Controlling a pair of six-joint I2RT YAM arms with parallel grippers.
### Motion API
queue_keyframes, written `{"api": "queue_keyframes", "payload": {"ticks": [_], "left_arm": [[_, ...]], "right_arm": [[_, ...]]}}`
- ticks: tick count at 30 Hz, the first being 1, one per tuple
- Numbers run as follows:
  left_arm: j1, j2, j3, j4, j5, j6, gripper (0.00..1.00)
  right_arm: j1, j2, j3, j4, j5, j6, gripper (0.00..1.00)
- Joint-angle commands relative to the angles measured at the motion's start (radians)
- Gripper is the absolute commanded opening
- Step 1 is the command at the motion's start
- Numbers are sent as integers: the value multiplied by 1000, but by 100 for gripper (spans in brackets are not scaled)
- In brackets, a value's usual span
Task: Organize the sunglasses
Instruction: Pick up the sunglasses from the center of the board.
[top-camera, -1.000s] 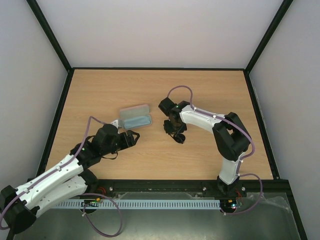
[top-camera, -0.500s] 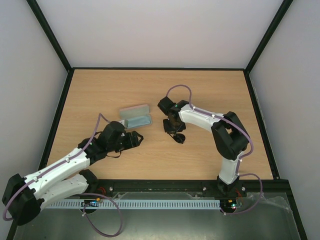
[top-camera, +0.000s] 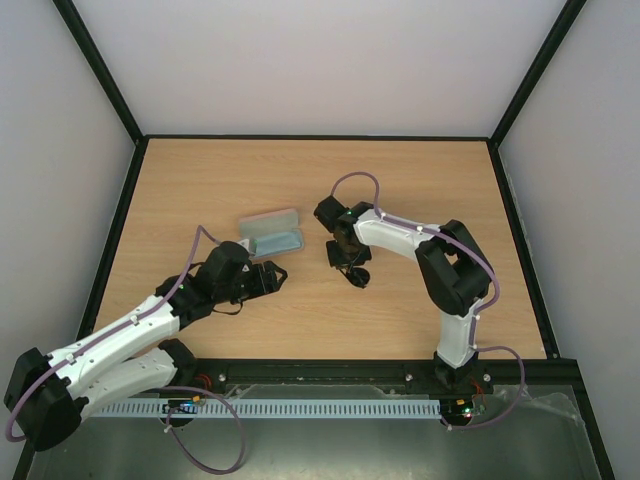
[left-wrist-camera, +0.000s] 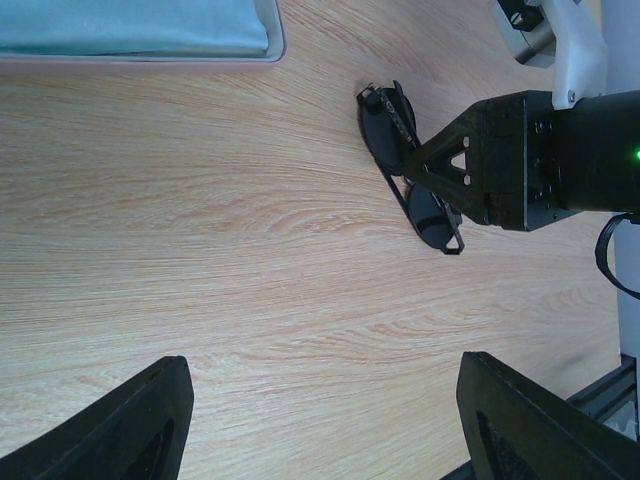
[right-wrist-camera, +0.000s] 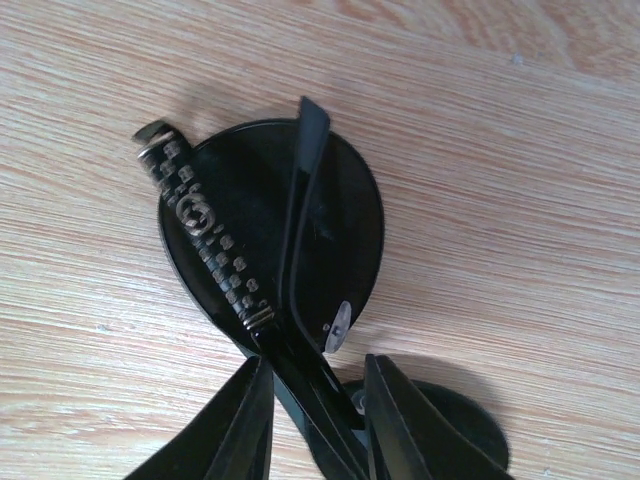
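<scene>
The left fingers (left-wrist-camera: 130, 420) stand wide apart, the right fingers (right-wrist-camera: 240, 430) close together.

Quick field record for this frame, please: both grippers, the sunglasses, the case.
left gripper: open, holding nothing, over bare table near the case
right gripper: shut on the sunglasses, at the folded arms near the bridge
sunglasses: folded, on the table, outside the case
case: open, blue cloth inside

Black sunglasses (right-wrist-camera: 330, 210), pink case (top-camera: 268, 220), blue cloth (left-wrist-camera: 130, 25)
</scene>
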Motion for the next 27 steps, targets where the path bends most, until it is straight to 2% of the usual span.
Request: {"api": "queue_keyframes", "payload": {"ticks": [1,16,20,27], "left_arm": [[6,-8,14,-2,9,9,75],[7,-12,11,-1,9,8,75],[7,-3,17,-2,12,12,75],[7,-1,20,-2,13,11,75]], "right_arm": [[1,15,16,-31,14,-14,24],[1,19,4,-24,10,-8,16],[1,16,0,-23,12,-9,8],[2,5,2,-25,9,-5,2]]}}
